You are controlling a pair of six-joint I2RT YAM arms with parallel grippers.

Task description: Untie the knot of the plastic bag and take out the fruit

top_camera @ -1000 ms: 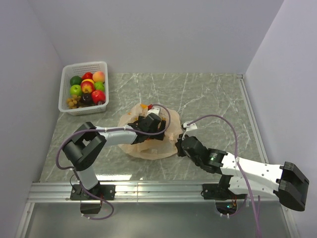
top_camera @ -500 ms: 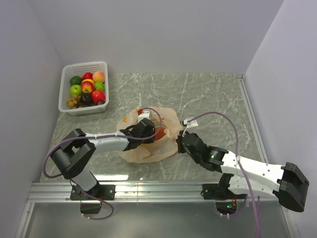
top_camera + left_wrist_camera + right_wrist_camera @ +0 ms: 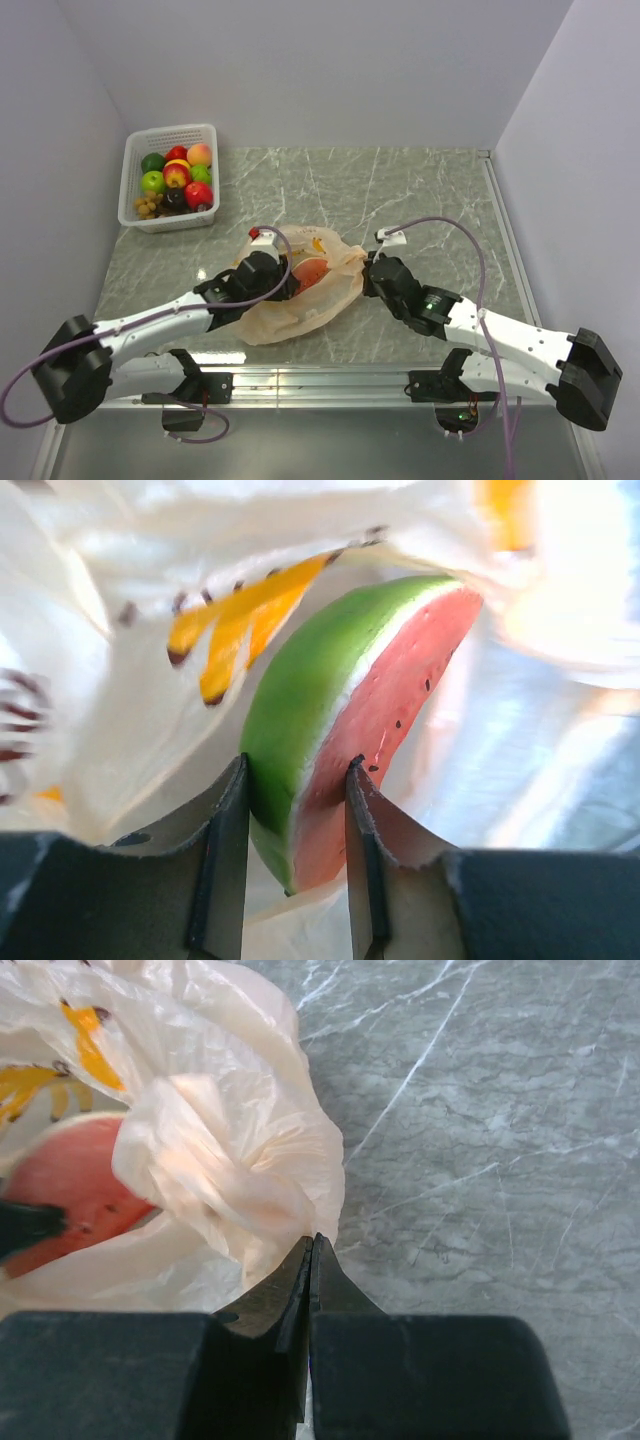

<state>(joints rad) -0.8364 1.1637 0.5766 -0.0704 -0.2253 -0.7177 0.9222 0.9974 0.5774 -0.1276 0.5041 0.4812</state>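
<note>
Left gripper point(image 3: 297, 780) is clamped on the watermelon wedge point(image 3: 340, 700), one finger on the green rind and the other on the red flesh, so the wedge stands between the jaws with its pointed end up. It sits inside the plastic bag point(image 3: 120, 710), whose pale film with orange printed marks point(image 3: 235, 630) surrounds it on all sides. From above, the bag point(image 3: 290, 315) lies crumpled at the middle of the table's near half, and this one wedge point(image 3: 312, 272) is the only fruit that shows in it. The left gripper point(image 3: 285, 280) reaches in from the bag's left side. Right gripper point(image 3: 310, 1245) has its jaws pressed together on the bag's right edge, nipping thin film just below a crumpled wad point(image 3: 220, 1160); whether that wad is a tied knot cannot be told. A white basket point(image 3: 170, 132) stands well apart at the far left corner, against the wall. It holds three green fruits, two red ones, one red-yellow apple, one peach-coloured fruit, one dark purple round fruit and one cluster of small tan balls. Two purple cables arch over the arms, one on each, and the grey-green marbled table point(image 3: 420, 190) is enclosed by pale walls.
</note>
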